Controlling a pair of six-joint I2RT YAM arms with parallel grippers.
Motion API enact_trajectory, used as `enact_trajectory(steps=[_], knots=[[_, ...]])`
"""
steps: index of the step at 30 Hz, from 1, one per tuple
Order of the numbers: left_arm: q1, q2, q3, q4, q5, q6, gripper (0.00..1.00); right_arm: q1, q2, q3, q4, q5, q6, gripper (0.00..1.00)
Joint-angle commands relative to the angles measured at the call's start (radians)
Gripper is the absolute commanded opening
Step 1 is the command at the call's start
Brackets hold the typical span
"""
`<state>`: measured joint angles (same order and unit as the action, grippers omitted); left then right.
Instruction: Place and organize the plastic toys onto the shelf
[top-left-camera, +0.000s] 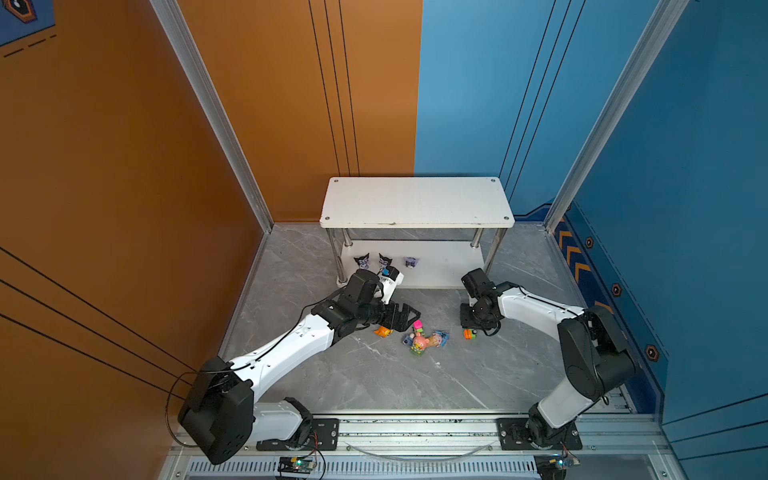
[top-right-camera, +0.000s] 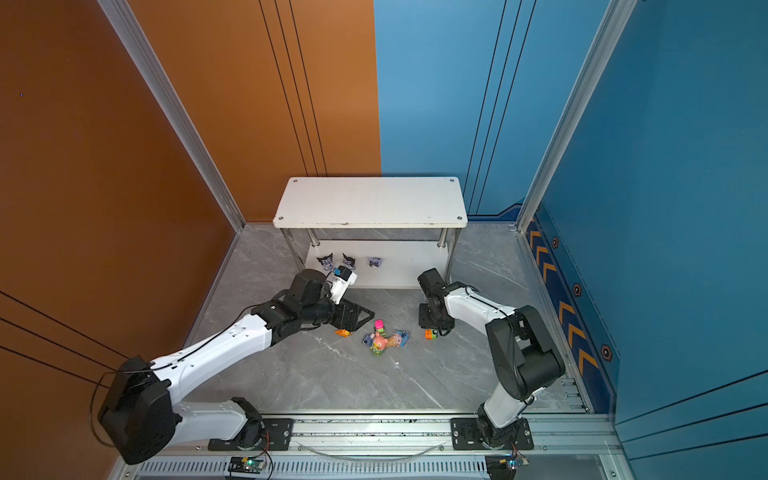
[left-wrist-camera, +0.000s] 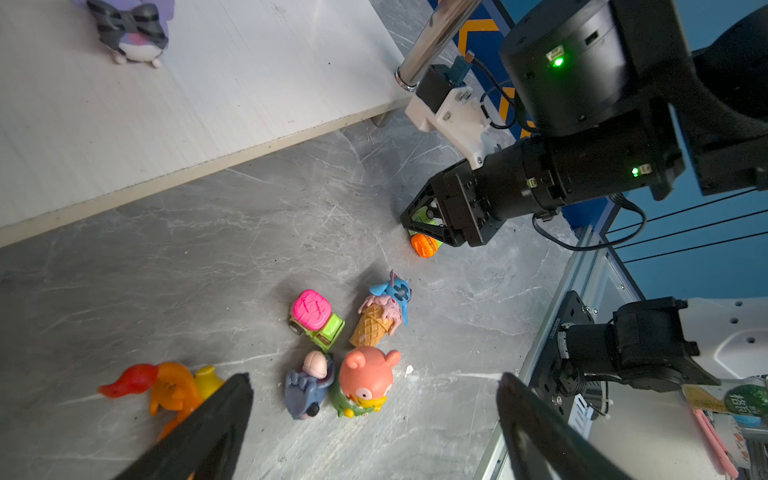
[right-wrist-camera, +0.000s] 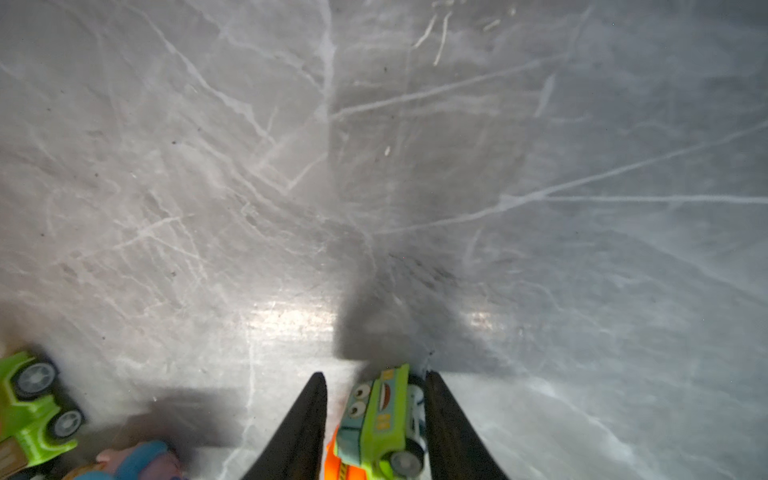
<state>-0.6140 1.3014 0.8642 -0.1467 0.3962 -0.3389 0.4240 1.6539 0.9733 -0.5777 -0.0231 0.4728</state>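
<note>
Near the worktop's (top-left-camera: 374, 378) middle the right claw (right-wrist-camera: 376, 376) narrowly straddles the orange-topped green car (right-wrist-camera: 380, 419) on its side, whether pinching I cannot tell, the left claw (top-left-camera: 412, 319) gapes wide above five other toys (left-wrist-camera: 368, 382), and three eared heads (top-left-camera: 361, 262) line the shelf's (top-left-camera: 415, 203) lower board.

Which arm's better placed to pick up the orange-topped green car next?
Right. The right gripper has a finger on each side of the car. The left gripper hangs open near the pink bear, farther from the car.
</note>
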Motion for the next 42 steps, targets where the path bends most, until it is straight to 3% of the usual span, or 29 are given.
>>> enact_trajectory(steps=[1,18,25,36,42], knots=[[0.013,-0.014,-0.011,0.004,0.022,0.020,0.93,0.013,0.022,0.033,-0.069,0.047,-0.026,0.41],[0.026,-0.035,-0.035,0.009,0.031,0.018,0.93,0.033,0.056,0.067,-0.095,0.074,-0.039,0.30],[0.027,-0.022,-0.041,0.033,0.051,0.003,0.93,-0.011,-0.038,0.020,-0.025,-0.019,-0.004,0.27],[-0.058,-0.038,-0.091,0.178,0.114,-0.048,0.92,-0.118,-0.268,-0.155,0.310,-0.298,0.184,0.23],[-0.113,-0.016,-0.140,0.345,0.083,-0.145,0.90,-0.115,-0.330,-0.253,0.547,-0.355,0.334,0.23]])
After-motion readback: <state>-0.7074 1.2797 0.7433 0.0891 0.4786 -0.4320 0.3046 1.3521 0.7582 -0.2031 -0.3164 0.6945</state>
